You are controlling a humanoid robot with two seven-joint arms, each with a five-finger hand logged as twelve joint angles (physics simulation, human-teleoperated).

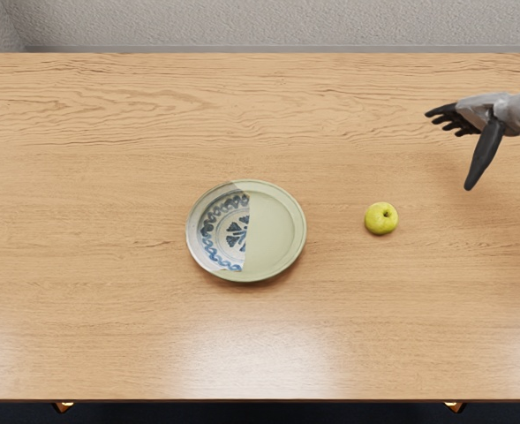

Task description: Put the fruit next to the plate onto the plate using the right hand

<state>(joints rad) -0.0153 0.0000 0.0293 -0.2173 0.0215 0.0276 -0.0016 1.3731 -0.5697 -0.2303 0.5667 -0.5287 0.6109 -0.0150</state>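
On wood-grain table (109, 132): plate (277, 231), apple (381, 218) beside; grey wall (242, 22) behind.

Light-brown wood-grain tabletop (109, 336) across nearly the whole frame. Pale grey textured wall (260, 22) along the top edge. Soft glare low on the wood, centre and left. Dark strip (260, 413) along the bottom edge.

We see only bare light-wood tabletop (109, 132) between the dark right robot hand (473, 119) at the upper right and the small yellow-green apple (381, 218) right of centre. An open strip of wood separates that fruit from the round pale-green, blue-patterned plate (277, 231) at centre.
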